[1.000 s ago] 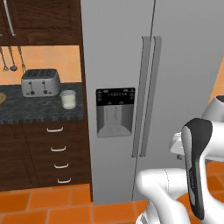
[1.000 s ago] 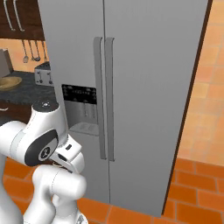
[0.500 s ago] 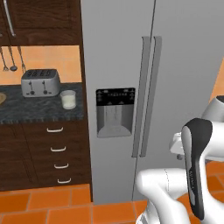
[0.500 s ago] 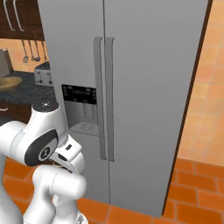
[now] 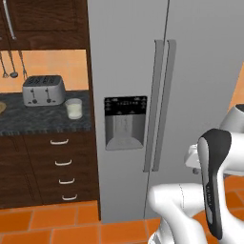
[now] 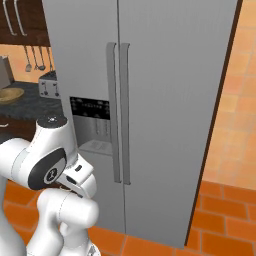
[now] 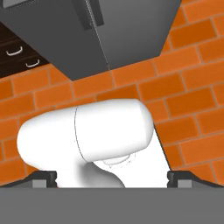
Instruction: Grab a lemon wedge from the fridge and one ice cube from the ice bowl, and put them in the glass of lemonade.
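The tall grey fridge (image 5: 190, 71) stands right ahead with both doors shut, its two long handles (image 5: 159, 105) side by side and the black dispenser recess (image 5: 125, 121) in the left door. Any lemon wedge is hidden behind those doors. On the dark counter to the left, the glass of lemonade (image 5: 74, 108) stands beside the toaster (image 5: 44, 89). The tan ice bowl (image 6: 10, 95) lies further left. My arm is folded low in front of the fridge. In the hand view my gripper (image 7: 112, 177) points down at the floor, open, its tips far apart with nothing between them.
Dark wood drawers (image 5: 62, 164) sit under the counter (image 5: 43, 121), with dark cabinets above. Utensils (image 5: 12, 64) hang on the orange wall. An orange brick floor (image 7: 183, 78) runs along the fridge's base (image 7: 127, 35).
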Motion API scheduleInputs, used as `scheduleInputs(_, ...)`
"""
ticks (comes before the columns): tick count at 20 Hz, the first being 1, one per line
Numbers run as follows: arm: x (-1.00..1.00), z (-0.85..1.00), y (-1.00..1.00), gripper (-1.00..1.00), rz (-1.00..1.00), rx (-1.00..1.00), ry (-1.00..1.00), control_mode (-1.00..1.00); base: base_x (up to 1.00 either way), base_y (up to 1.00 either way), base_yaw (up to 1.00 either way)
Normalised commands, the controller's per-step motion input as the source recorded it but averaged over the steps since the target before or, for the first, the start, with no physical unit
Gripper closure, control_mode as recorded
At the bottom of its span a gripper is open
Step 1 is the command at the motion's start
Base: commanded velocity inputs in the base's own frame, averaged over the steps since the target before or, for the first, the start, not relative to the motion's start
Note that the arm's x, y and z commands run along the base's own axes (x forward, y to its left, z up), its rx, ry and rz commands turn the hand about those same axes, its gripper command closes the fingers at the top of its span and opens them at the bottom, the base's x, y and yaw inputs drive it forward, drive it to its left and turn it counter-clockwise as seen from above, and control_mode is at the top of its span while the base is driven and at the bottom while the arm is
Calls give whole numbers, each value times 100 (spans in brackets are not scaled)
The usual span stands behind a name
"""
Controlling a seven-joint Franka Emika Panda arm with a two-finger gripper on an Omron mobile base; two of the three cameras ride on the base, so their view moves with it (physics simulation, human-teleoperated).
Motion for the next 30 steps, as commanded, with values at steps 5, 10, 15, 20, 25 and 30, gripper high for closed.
scheduleInputs(5, 0, 0, 0, -100, 0, 0, 0, 100, 25, 0, 0)
scheduleInputs(10, 0, 0, 0, -100, 0, 0, 0, 100, 8, 0, 0)
scheduleInputs(15, 2, 18, 0, -100, 0, 0, -9, -100, 0, 0, 0)
scheduleInputs(20, 36, 46, -1, -100, 0, 0, -14, -100, 0, 0, 0)
scheduleInputs(25, 78, 49, -9, -100, 0, 0, -5, -100, 0, 0, 0)
scheduleInputs(30, 93, 17, -21, -100, 0, -2, -15, -100, 0, 0, 0)
